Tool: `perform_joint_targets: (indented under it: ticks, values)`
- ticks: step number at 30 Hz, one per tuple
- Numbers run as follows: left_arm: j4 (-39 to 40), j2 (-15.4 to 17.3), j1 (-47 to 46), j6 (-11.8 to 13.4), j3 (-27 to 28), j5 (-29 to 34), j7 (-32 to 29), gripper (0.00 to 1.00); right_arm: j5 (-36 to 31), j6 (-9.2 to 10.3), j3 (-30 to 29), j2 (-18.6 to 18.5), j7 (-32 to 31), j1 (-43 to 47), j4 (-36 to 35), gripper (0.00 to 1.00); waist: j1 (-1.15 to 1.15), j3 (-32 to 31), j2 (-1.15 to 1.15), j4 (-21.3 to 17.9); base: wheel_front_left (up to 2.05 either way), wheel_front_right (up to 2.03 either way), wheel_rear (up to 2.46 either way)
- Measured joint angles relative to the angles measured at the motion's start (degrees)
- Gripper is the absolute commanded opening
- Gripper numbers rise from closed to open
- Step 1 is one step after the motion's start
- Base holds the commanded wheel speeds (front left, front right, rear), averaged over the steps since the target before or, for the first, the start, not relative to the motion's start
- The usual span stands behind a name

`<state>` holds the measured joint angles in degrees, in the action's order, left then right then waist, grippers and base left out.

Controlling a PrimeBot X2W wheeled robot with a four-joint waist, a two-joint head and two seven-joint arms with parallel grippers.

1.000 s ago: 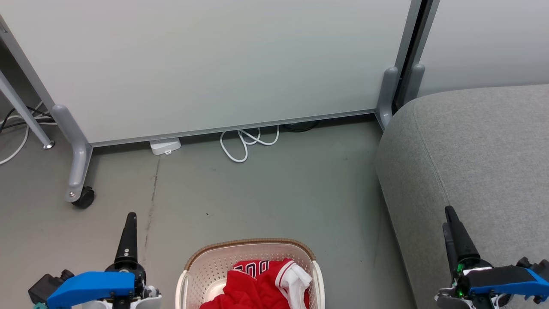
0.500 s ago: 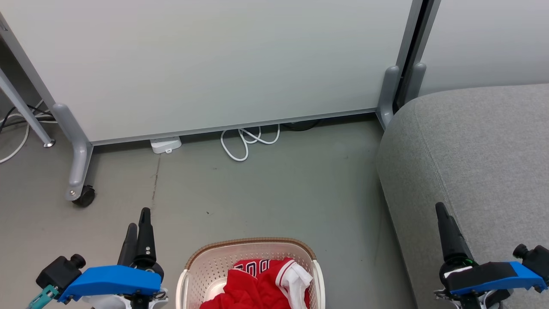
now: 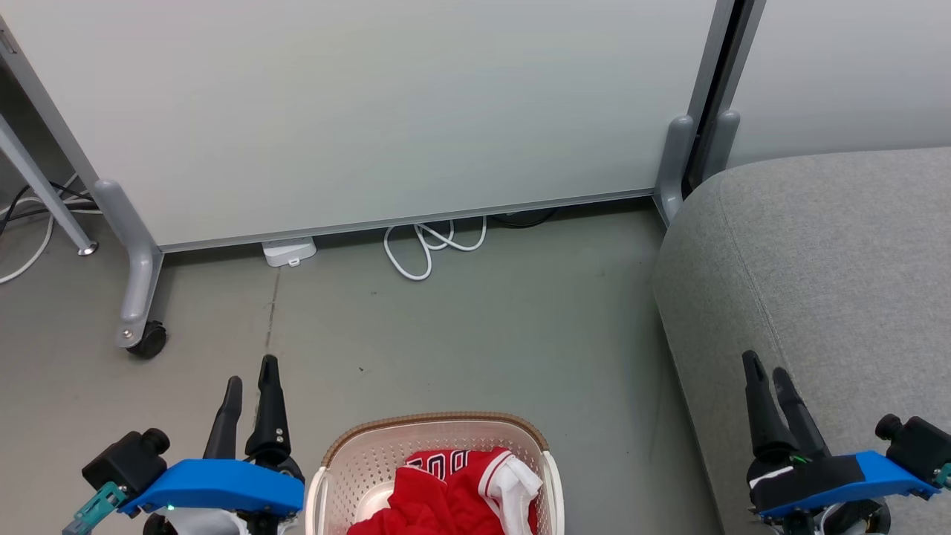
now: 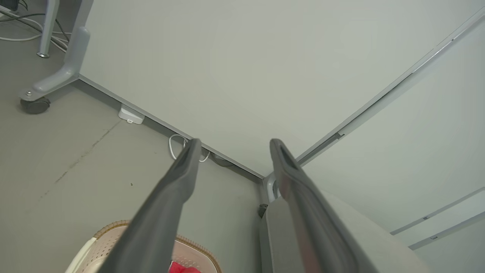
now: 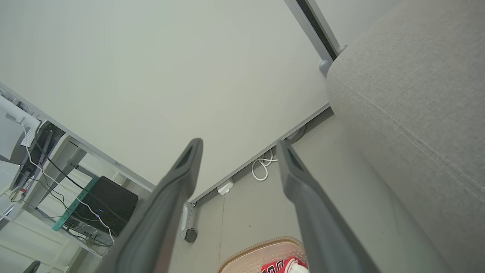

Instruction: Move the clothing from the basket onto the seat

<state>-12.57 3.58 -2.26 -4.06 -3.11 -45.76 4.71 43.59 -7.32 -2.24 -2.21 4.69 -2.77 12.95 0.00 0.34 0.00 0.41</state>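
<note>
Left tool (image 3: 251,371): we see its two fingers spread wide with nothing between them, pointing forward over the bare floor (image 3: 483,327).
Right tool (image 3: 764,364): also wide apart and empty. Its fingers show against the front-left flank of the seat (image 3: 832,260), and we cannot tell whether they touch it.
Clothing (image 3: 446,494): a crumpled red heap with white trim lies inside the basket (image 3: 438,420), which stands on the floor. Nothing lies on the seat yet.
Way from the left tool: the heap is to its right, lower down and behind its fingertips. The basket's left rim is just beside the tool's base.
Way from the right tool: the heap is to its left and behind its tips, well apart, with a strip of floor between.
Seat from the tools: just beside the right tool, and beyond the basket from the left tool.
Long axis: we find none to trust. The heap is bunched and its near part is cut off by the head view's edge. A white fold sits on the side toward the right tool.
Nearer arm: the left, in our judgement.
Step in hand: we judge the task not yet begun, with both tools aimed past the basket.
Next move: we reckon the left tool must draw back and tip down onto the heap.
Risk: the thin fabric may snag on the rim, or both garments may lift together.
</note>
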Motion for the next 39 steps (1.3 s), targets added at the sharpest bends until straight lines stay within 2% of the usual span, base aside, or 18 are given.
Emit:
perform_joint_targets:
  ticks: [27,39]
  values:
    - [-1.71,0.21,0.03,-0.37,-2.71,16.33,4.32,1.0,-18.16,-0.07,0.77,-0.19,3.99,0.44,-0.6,1.0,0.0,-0.24,0.0,0.46,0.0,0.0,0.0]
    - [-3.01,-0.07,0.09,-0.37,-2.74,20.26,6.02,1.0,-24.16,-0.08,1.15,-0.25,5.05,0.66,-1.05,1.0,0.0,-0.3,0.0,0.5,0.0,0.0,0.0]
